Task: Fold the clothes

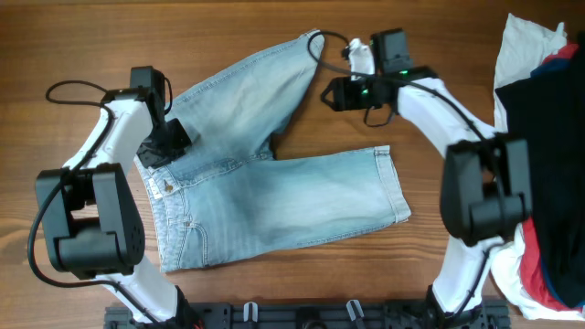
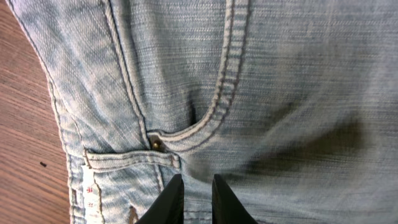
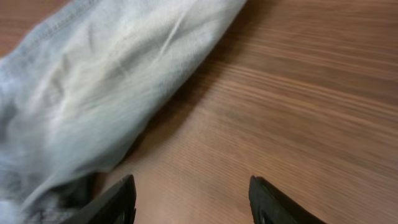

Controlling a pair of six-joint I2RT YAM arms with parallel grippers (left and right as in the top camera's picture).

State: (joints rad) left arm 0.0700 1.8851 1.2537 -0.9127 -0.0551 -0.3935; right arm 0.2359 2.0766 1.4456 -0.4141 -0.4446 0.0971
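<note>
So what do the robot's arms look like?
The left arm and right arm are white tubes with chunky black joint blocks. Thin black cables loop off them. Small green lights glow near the right wrist. The left gripper and right gripper each have two black fingers.

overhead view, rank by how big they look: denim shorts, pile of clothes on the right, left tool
1. denim shorts
2. pile of clothes, partly cut off by the frame edge
3. left tool, clearly smallest

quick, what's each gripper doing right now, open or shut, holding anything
left gripper: jaws slightly open over the shorts; whether they pinch cloth cannot be told
right gripper: open, holding nothing, above the table
</note>
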